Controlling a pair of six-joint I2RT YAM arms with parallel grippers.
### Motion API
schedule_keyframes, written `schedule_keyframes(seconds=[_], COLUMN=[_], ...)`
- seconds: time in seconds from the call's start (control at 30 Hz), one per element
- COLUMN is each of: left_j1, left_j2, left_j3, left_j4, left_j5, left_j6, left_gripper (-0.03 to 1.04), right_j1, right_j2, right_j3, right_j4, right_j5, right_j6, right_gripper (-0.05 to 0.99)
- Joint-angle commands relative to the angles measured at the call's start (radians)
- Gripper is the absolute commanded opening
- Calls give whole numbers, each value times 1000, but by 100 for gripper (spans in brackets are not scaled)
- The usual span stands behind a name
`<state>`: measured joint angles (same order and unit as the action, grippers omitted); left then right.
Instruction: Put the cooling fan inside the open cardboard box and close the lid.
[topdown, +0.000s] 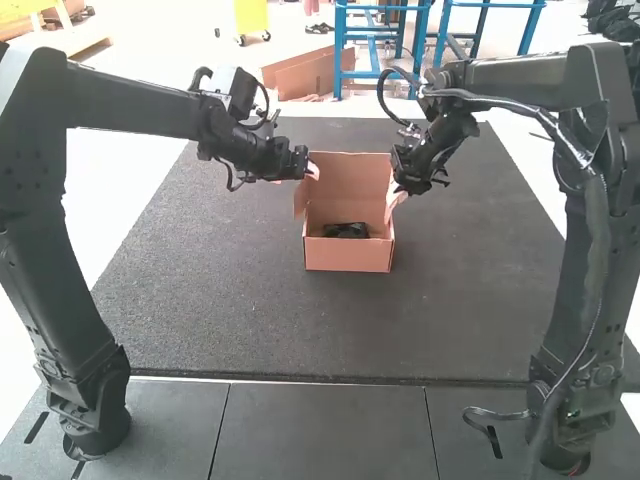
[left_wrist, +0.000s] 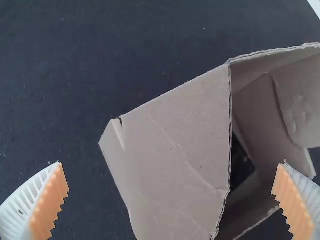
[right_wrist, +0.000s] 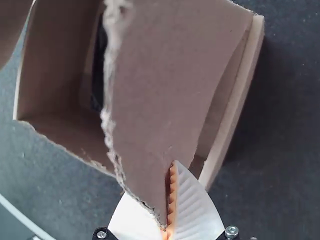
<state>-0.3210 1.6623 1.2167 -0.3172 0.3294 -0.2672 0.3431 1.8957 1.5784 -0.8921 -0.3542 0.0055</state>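
- The cooling fan (topdown: 345, 230) already lies on the floor of the cardboard box (topdown: 348, 250), a dark shape low against the walls, so the placing step looks done and only the closing is left.
- The box sits near the middle of the dark tabletop (topdown: 200, 300). Its lid (topdown: 350, 172) stands upright at the far side, and a side flap is raised at each end.
- The right hand (right_wrist: 169, 200) is pinched shut on the torn edge of the right side flap (topdown: 392, 205), one orange pad pressed flat against the cardboard. This grip probably serves to steer the flap inward over the fan before the lid comes down.
- The left hand (topdown: 308, 170) is spread wide, with the left side flap (left_wrist: 175, 175) standing between its fingers (left_wrist: 47, 200) and neither pad touching it. It seems placed to close on the flap or push it in.
- Both flaps likely need tucking inside first, or the lid will catch on them and not lie flat.
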Motion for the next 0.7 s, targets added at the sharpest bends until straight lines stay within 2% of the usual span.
schedule_keyframes(seconds=[0.0,0.1,0.13,0.2,0.4,0.47,0.5,0.67], left_j1=[-9,-3,0,11,53,53,51,42], left_j2=[-62,-102,-114,-131,-138,-131,-128,-90], left_j3=[-13,-14,-16,-17,-42,-55,-65,-95], left_j4=[13,35,43,66,132,135,136,122], left_j5=[-6,-35,-58,-130,-267,-322,-355,-405], left_j6=[8,3,2,-4,2,13,34,79], left_gripper=[97,97,97,97,97,97,97,97], right_j1=[8,8,8,8,7,7,5,5], right_j2=[-35,-35,-35,-35,-35,-35,-35,-35], right_j3=[-12,-14,-12,-11,-4,-4,-4,-3], right_j4=[-7,-5,-5,-5,4,4,4,7], right_j5=[-11,-11,-9,-8,-6,-6,-5,-6], right_j6=[-10,-10,-10,-10,-10,-10,-10,-10], right_gripper=[-1,-1,-1,-1,-1,-1,-1,-1])
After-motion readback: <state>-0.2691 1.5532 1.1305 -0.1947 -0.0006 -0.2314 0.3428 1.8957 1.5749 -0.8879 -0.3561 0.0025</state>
